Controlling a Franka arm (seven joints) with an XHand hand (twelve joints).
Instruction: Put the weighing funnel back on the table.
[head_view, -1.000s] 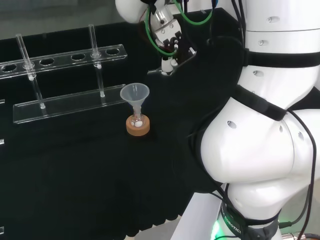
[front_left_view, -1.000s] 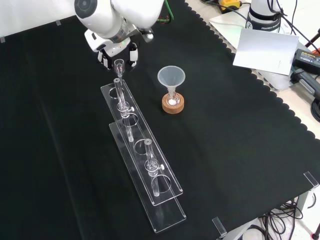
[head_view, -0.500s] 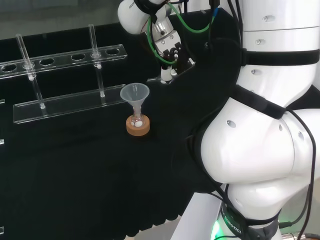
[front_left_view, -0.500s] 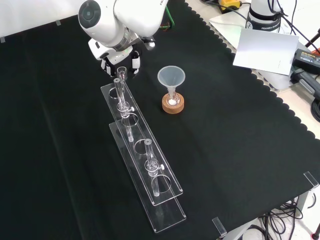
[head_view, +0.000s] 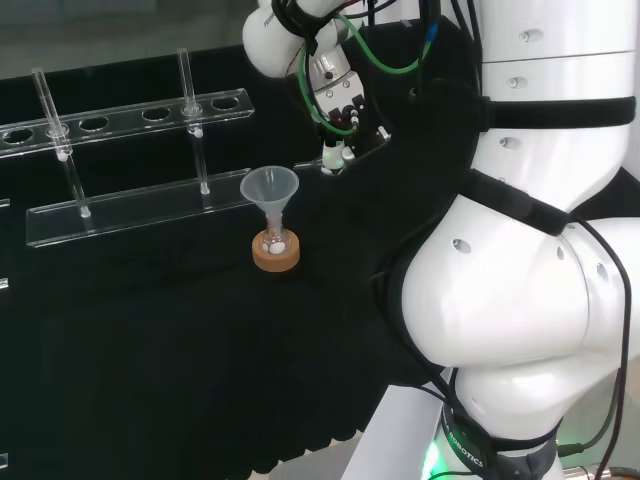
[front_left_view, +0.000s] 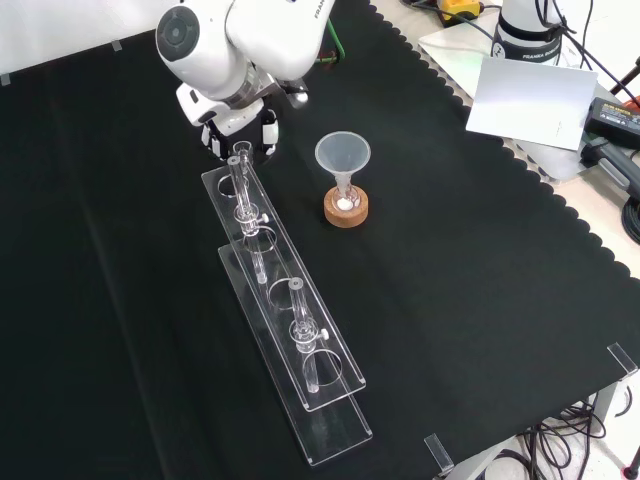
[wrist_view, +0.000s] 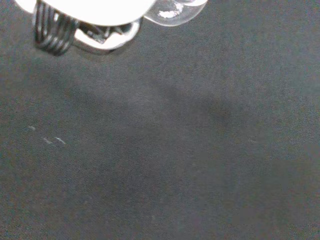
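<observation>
The hand (head_view: 335, 95) hangs low over the black cloth, just past the far end of the clear rack in the front view, below the arm's white link (front_left_view: 232, 110). Its fingers are curled on a small clear piece, the weighing funnel (wrist_view: 172, 10), which shows beside a blurred white part of the hand (wrist_view: 85, 10) with bare cloth close beneath. In the head view the weighing funnel's clear tip (head_view: 333, 157) points left from the fingers, right of the big funnel. Whether it touches the cloth is hidden.
The big funnel (front_left_view: 343, 153) stands mouth up in a small flask on a cork ring (front_left_view: 346, 211), right of the hand in the front view. A long clear test tube rack (front_left_view: 285, 320) holding two tubes runs toward the front. Papers (front_left_view: 525, 100) lie beyond the cloth's right edge.
The hand has sunk toward the cloth with the weighing funnel in it, ending closer to the rack's end. The big funnel and rack have not moved.
</observation>
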